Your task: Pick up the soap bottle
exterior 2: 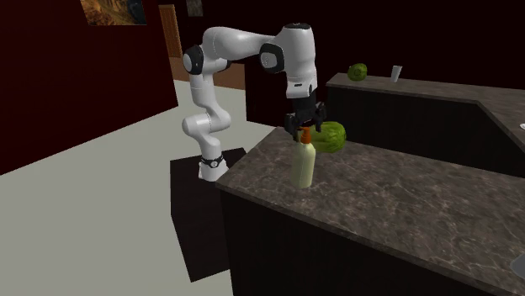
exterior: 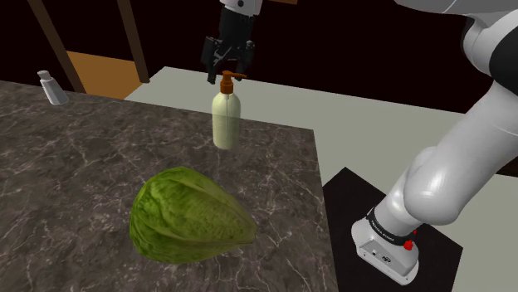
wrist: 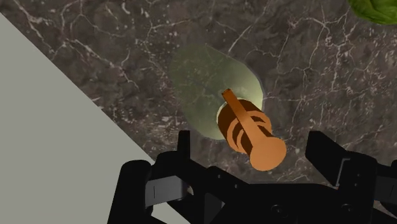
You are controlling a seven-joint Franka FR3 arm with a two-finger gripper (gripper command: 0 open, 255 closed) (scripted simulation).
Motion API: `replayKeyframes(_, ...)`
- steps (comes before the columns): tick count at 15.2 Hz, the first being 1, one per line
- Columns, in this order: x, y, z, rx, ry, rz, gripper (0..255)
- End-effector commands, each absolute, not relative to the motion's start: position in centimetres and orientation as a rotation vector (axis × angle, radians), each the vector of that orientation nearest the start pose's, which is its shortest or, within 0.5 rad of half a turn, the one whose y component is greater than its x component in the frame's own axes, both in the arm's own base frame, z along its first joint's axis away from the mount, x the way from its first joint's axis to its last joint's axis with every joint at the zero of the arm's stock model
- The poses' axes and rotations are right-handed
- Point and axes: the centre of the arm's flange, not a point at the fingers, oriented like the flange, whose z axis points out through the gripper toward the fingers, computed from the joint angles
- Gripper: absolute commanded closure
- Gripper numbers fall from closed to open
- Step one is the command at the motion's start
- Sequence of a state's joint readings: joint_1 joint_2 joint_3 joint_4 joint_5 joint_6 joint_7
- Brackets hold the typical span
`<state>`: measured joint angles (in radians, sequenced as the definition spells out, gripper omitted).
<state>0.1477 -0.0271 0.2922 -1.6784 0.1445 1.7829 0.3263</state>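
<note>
Wrist view: the gripper [wrist: 251,147] is wide open, its fingers either side of the orange pump, touching nothing. The pale yellow-green soap bottle [exterior: 225,123] stands upright near the dark marbled counter's [exterior: 75,158] far edge, beyond a lettuce [exterior: 189,217].

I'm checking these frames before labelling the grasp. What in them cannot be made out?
Shoulder view: the gripper overlaps the pump of the soap bottle, so how low it sits is unclear.
Second exterior view: the lettuce is partly hidden behind the soap bottle; the green thing on the far counter is too small to identify.
Wrist view: the lettuce is cut off by the edge; the soap bottle's base is hidden beneath its own body.
</note>
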Motion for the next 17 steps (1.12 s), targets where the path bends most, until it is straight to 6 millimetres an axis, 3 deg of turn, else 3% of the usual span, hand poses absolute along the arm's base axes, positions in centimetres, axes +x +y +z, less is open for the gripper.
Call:
replayKeyframes(1, 50.5, 25.3, 60.1, -2.962, -0.137, -0.105, 0)
replayKeyframes(2, 50.5, 25.3, 60.1, -2.962, -0.137, -0.105, 0)
replayKeyframes(3, 50.4, 25.3, 60.1, -2.962, -0.137, -0.105, 255)
replayKeyframes(12, 50.5, 25.3, 60.1, -2.962, -0.137, -0.105, 255)
replayKeyframes(17, 50.5, 25.3, 62.8, -2.962, -0.137, -0.105, 255)
